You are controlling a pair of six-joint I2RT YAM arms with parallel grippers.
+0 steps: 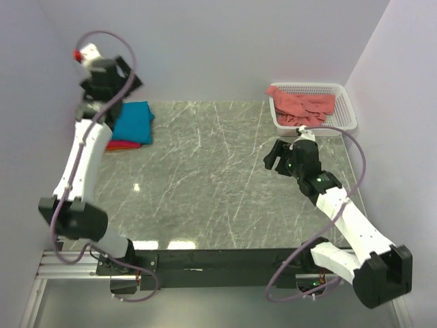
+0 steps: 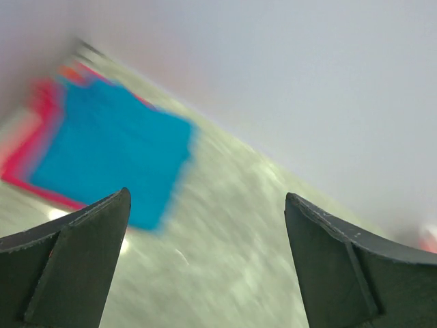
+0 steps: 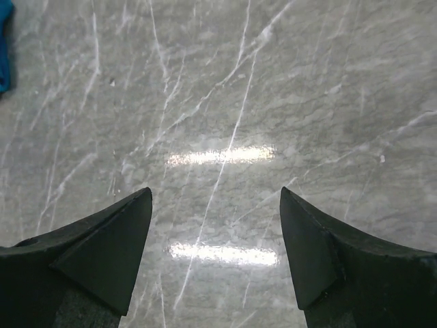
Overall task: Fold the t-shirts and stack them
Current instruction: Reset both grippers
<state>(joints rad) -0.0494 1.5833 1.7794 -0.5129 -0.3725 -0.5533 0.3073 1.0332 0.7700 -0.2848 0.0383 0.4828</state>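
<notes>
A folded teal-blue t-shirt lies on top of a stack at the table's far left, with the magenta-pink shirt showing beneath its near edge. In the left wrist view the teal shirt is blurred, with a pink edge and a bit of orange under it. A salmon-pink t-shirt lies crumpled in the white mesh basket. My left gripper is open and empty, raised above the stack. My right gripper is open and empty over bare marble, near the basket.
The grey marble table has walls close on the left, back and right. The white basket stands in the far right corner. Purple cables loop from both arms.
</notes>
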